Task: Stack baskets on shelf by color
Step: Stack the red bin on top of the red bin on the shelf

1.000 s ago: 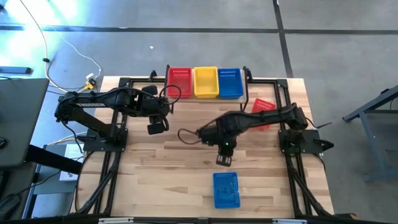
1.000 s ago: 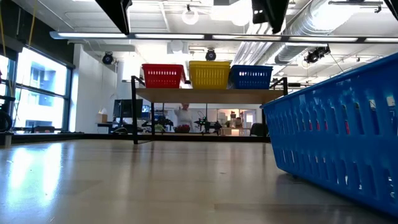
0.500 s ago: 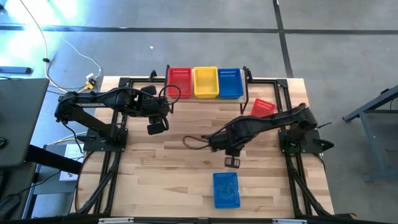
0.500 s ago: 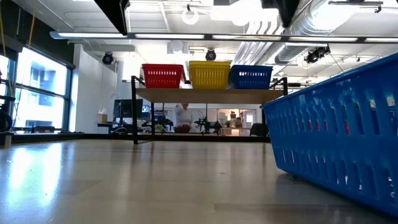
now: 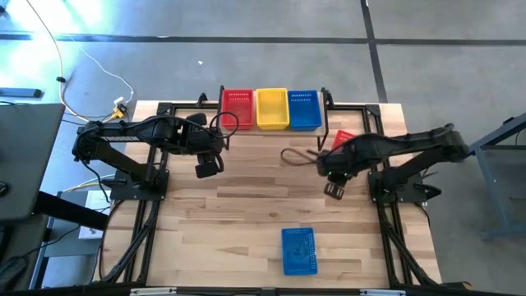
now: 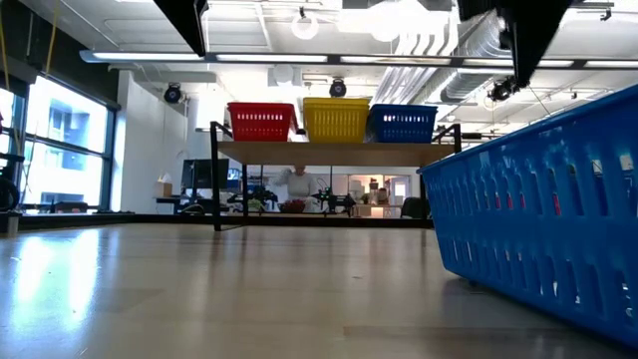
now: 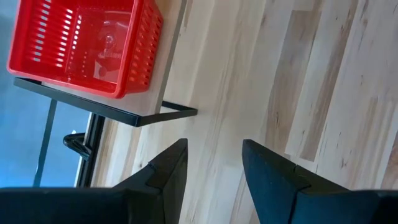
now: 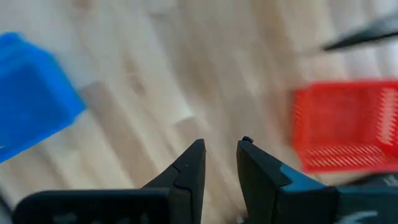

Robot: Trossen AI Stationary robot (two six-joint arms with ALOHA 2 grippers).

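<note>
The shelf (image 5: 271,129) stands at the table's far edge and carries a red basket (image 5: 238,107), a yellow basket (image 5: 272,108) and a blue basket (image 5: 303,109) side by side; they also show in the low view (image 6: 336,120). A loose blue basket (image 5: 298,250) rests on its base near the table's front edge. A loose red basket (image 5: 346,139) lies on the table at the far right, partly hidden by my right arm. My right gripper (image 5: 334,190) is open and empty, just near of that red basket (image 8: 342,124). My left gripper (image 5: 208,168) is open and empty, near of the shelf's left end.
Black frame rails (image 5: 148,222) run along the table's left and right sides. A loop of cable (image 5: 296,154) hangs by my right arm. Bare wood lies between the shelf and the loose blue basket (image 6: 538,229).
My right gripper has swung from just above the loose blue basket toward the table's right and far edges, ending beside the loose red basket. The blue basket has stayed in place.
</note>
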